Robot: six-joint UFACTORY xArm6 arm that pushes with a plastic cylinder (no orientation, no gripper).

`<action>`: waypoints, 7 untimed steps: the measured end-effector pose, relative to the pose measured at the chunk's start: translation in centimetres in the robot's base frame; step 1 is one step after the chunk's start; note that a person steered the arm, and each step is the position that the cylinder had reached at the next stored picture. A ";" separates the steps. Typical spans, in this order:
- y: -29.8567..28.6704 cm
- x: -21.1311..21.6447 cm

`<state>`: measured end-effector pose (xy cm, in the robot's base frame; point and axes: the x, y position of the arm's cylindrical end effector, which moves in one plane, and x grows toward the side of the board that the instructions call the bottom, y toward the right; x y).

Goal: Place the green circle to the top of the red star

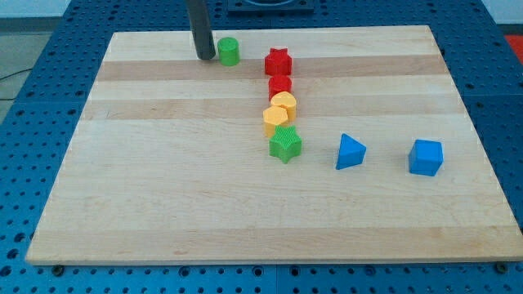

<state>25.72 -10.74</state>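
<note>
Green circle [229,51] upright beside my tip [205,57]

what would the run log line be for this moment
my tip: just left of green circle | green circle: left of red star, apart, not above it | status: placement not yet done

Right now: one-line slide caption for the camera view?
My tip pushes the green circle rightward, just left of the red star.
</note>
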 end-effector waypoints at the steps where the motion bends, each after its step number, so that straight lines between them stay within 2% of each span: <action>1: 2.1 0.0; 4: 9.7 0.0; 5: 7.9 -1.3; 6: 9.1 -4.6; 7: 13.7 -6.1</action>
<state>19.57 2.94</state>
